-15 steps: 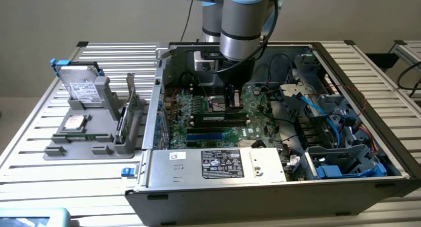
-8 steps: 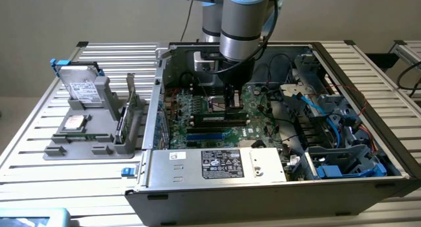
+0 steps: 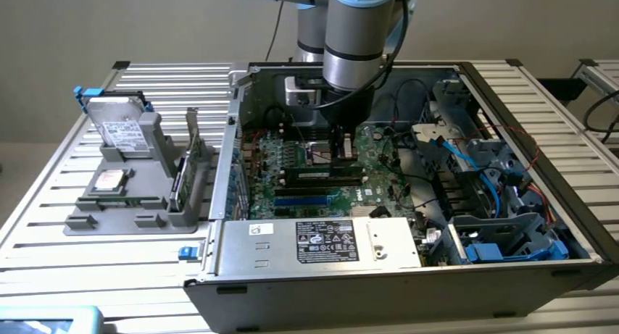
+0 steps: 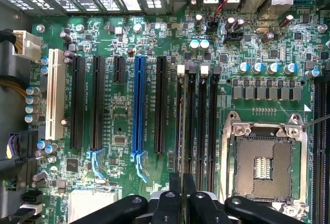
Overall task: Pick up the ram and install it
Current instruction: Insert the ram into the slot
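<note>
item: pc case point(image 3: 290, 290), open and laid on its side on a slatted table point(image 3: 58, 225), so the board point(image 4: 118, 116) faces up and an arm can come at it from above. item: gripper point(image 3: 338, 159), reached down inside the case over the middle of the board. in the wrist view the gripper point(image 4: 182, 199) has its jaws clenched close on the ram point(image 4: 181, 131), pinching the thin stick by its flat faces, apparently so the contact edge points down. item: ram, seen edge-on as a narrow strip running along one of the black memory slots point(image 4: 200, 131), the one on the side toward the blue slot point(image 4: 138, 105). it is lined up lengthwise with that slot, but whether it hangs just above or sits in it cannot be told. in the exterior view the ram point(image 3: 312, 176) shows as a long dark bar under the fingers. item: cpu socket point(image 4: 263, 167), bare, beside the slots. item: grey holder point(image 3: 106, 222), well apart at the exterior view's left, propping a hard drive point(image 3: 121, 127) upright, likely for easy grasping.
</note>
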Motion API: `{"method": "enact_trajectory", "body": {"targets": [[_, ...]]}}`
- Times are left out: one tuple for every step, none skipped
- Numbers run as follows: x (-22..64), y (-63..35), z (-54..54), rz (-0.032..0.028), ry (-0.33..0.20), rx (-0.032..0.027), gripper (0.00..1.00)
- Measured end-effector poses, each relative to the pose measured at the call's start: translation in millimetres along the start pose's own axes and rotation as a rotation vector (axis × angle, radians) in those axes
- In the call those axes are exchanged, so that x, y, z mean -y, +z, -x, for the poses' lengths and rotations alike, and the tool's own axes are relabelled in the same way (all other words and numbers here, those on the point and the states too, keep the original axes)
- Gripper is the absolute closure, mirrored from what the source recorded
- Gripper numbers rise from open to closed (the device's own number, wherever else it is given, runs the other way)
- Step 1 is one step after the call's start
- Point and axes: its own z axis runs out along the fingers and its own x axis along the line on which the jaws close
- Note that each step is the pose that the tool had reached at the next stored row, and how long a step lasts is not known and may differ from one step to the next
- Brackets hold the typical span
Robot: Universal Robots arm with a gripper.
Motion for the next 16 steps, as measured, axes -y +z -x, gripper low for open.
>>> {"method": "enact_trajectory", "body": {"targets": [[0.0, 0.2, 0.0, -0.0002, 0.000, 0.0000, 0.86], [-0.1, 0.3, 0.0, -0.0005, 0.000, -0.0001, 0.86], [-0.1, 0.3, 0.0, -0.0007, 0.000, -0.0002, 0.86], [-0.1, 0.3, 0.0, -0.0010, 0.000, -0.0004, 0.86], [-0.1, 0.4, 0.0, -0.0013, 0.000, -0.0006, 0.86], [-0.1, 0.5, 0.0, -0.0017, 0.001, -0.0007, 0.86], [-0.1, 0.6, 0.0, -0.0018, 0.001, -0.0007, 0.86], [-0.1, 0.6, 0.0, -0.0021, 0.001, -0.0009, 0.86], [-0.1, 0.6, -0.1, -0.0025, 0.001, -0.0010, 0.86], [-0.2, 0.7, -0.3, -0.0026, 0.001, -0.0008, 0.86], [-0.2, 0.8, -0.6, -0.0027, 0.001, -0.0008, 0.86], [-0.2, 0.7, -0.8, -0.0027, 0.001, -0.0009, 0.86], [-0.2, 0.7, -0.8, -0.0028, 0.001, -0.0010, 0.86], [-0.1, 0.7, -0.9, -0.0028, 0.001, -0.0010, 0.86], [-0.1, 0.7, -0.9, -0.0028, 0.001, -0.0010, 0.86], [-0.2, 0.7, -1.0, -0.0028, 0.001, -0.0011, 0.86]]}}
